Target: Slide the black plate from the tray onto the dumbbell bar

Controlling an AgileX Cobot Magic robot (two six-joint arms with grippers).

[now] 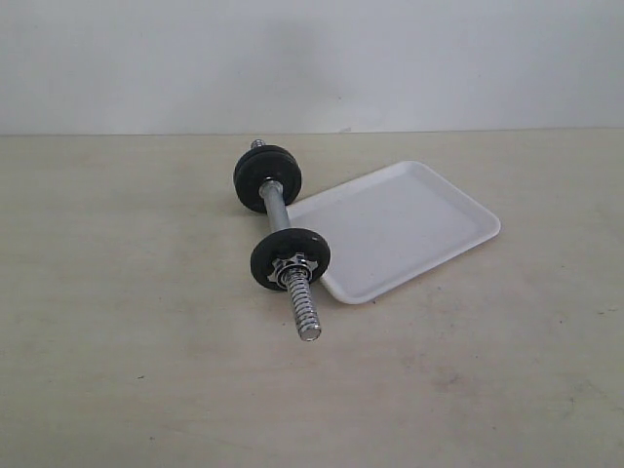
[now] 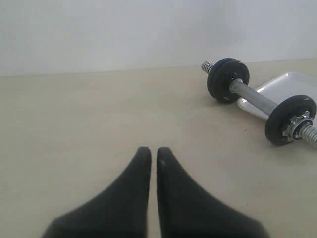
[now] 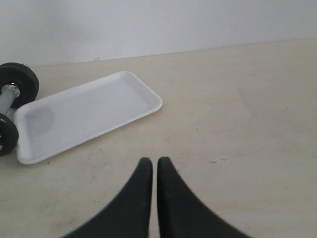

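Completion looks near or reached, judging from how things lie. On the left, the left gripper (image 2: 154, 151) hangs low over the pale beige bench (image 1: 117, 292), its black fingers closed almost tip to tip with nothing between them, well apart from the dumbbell. Next comes the short chrome dumbbell bar (image 1: 276, 203), lying on the bench with its far part against the tray's corner. Its near end holds one black weight disc (image 1: 290, 257) behind a silver star-shaped collar nut (image 1: 292, 265). Its far end (image 2: 228, 80) seems to carry two discs face to face. The small black plate is probably one of those, though I cannot single it out. The flat white rectangular plastic tray (image 1: 409, 219) holds nothing. On the right, the right gripper (image 3: 154, 162) is likewise pinched closed and empty, near the tray but clear of it.
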